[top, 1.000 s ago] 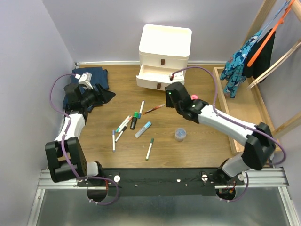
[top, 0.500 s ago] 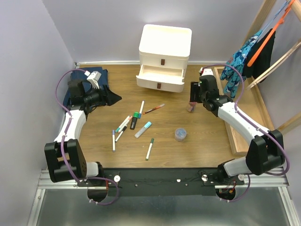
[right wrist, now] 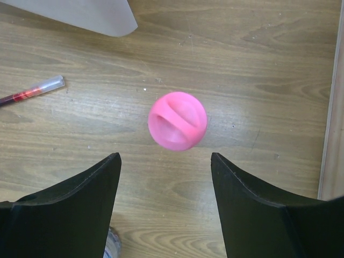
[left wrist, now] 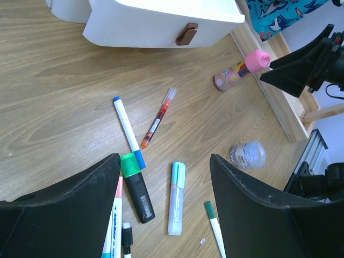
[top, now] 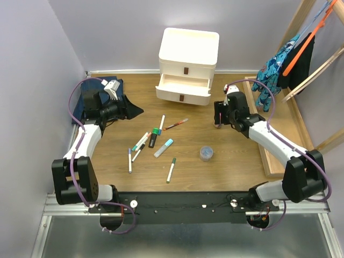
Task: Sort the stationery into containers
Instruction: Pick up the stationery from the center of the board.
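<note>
Right gripper [right wrist: 164, 157] has swung away from the cabinet [top: 188, 48] and spread its fingers. Its jaws stand open on either side of the pink-capped tube [right wrist: 177, 121], clear of it, and I see the tube end-on from above. My left gripper [left wrist: 164, 157] is open too, holding nothing. A white pen [left wrist: 127, 130] and the green-capped highlighter [left wrist: 135, 185] lie on the table [left wrist: 64, 107] between its jaws, with the clear jar [left wrist: 248, 154] just outside one finger.

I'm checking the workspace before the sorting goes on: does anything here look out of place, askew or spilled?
Nothing looks spilled or broken. Slim pens and markers lie scattered at mixed angles on the wooden tabletop, and one drawer of the cream-white plastic cabinet stands pulled out.
</note>
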Controlling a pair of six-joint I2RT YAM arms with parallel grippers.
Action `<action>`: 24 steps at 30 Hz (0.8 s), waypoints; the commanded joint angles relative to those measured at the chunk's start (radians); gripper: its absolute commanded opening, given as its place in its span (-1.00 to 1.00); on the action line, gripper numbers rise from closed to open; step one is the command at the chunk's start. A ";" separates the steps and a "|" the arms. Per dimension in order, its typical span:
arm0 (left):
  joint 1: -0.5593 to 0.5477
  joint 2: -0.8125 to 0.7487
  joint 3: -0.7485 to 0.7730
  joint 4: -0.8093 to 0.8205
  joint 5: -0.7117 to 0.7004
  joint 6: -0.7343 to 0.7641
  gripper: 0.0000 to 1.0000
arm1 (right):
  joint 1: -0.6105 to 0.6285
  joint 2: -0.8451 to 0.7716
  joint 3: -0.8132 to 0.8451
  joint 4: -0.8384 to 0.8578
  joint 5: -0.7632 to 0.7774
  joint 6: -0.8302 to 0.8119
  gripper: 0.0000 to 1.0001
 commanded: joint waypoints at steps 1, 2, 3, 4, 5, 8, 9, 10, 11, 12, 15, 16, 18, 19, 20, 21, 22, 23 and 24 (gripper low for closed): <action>-0.002 0.024 0.004 0.052 -0.009 -0.043 0.53 | 0.001 0.058 0.023 0.053 -0.007 -0.042 0.52; -0.005 0.033 0.006 0.052 -0.009 -0.045 0.53 | 0.001 0.067 0.021 0.062 -0.007 -0.045 0.52; -0.005 0.035 0.009 0.052 -0.011 -0.045 0.53 | 0.001 0.078 0.021 0.068 -0.007 -0.050 0.52; -0.006 0.038 0.010 0.052 -0.009 -0.046 0.53 | 0.001 0.095 0.011 0.085 -0.009 -0.057 0.52; -0.006 0.041 0.013 0.052 -0.011 -0.048 0.53 | 0.001 0.104 0.008 0.096 -0.004 -0.054 0.52; -0.006 0.050 0.018 0.052 -0.014 -0.046 0.53 | 0.001 0.129 -0.011 0.145 0.005 -0.057 0.51; -0.006 0.051 0.019 0.052 -0.015 -0.048 0.53 | 0.001 0.133 -0.014 0.153 0.020 -0.053 0.51; -0.006 0.056 0.021 0.055 -0.015 -0.048 0.53 | -0.001 0.139 -0.017 0.180 0.028 -0.051 0.51; -0.006 0.061 0.021 0.057 -0.017 -0.051 0.53 | -0.001 0.145 -0.032 0.199 0.040 -0.065 0.50; -0.006 0.064 0.023 0.057 -0.017 -0.051 0.53 | -0.001 0.150 -0.038 0.214 0.048 -0.068 0.50; -0.011 0.076 0.027 0.060 -0.021 -0.051 0.53 | -0.012 0.164 -0.078 0.260 0.050 -0.074 0.50; -0.014 0.081 0.029 0.058 -0.021 -0.053 0.53 | -0.012 0.167 -0.084 0.294 0.048 -0.074 0.50; -0.018 0.088 0.033 0.057 -0.023 -0.054 0.53 | -0.016 0.167 -0.109 0.314 0.047 -0.067 0.50; -0.018 0.091 0.036 0.055 -0.024 -0.053 0.53 | -0.016 0.167 -0.115 0.317 0.042 -0.064 0.49; -0.020 0.094 0.038 0.055 -0.023 -0.053 0.53 | -0.016 0.166 -0.121 0.320 0.033 -0.059 0.49; -0.020 0.097 0.039 0.055 -0.024 -0.051 0.53 | -0.016 0.162 -0.127 0.325 0.034 -0.059 0.49; -0.021 0.101 0.039 0.058 -0.027 -0.053 0.53 | -0.016 0.161 -0.149 0.343 0.034 -0.057 0.48; -0.023 0.107 0.039 0.063 -0.029 -0.053 0.53 | -0.016 0.159 -0.155 0.352 0.042 -0.056 0.47; -0.023 0.108 0.039 0.066 -0.029 -0.056 0.53 | -0.016 0.158 -0.164 0.366 0.047 -0.057 0.45</action>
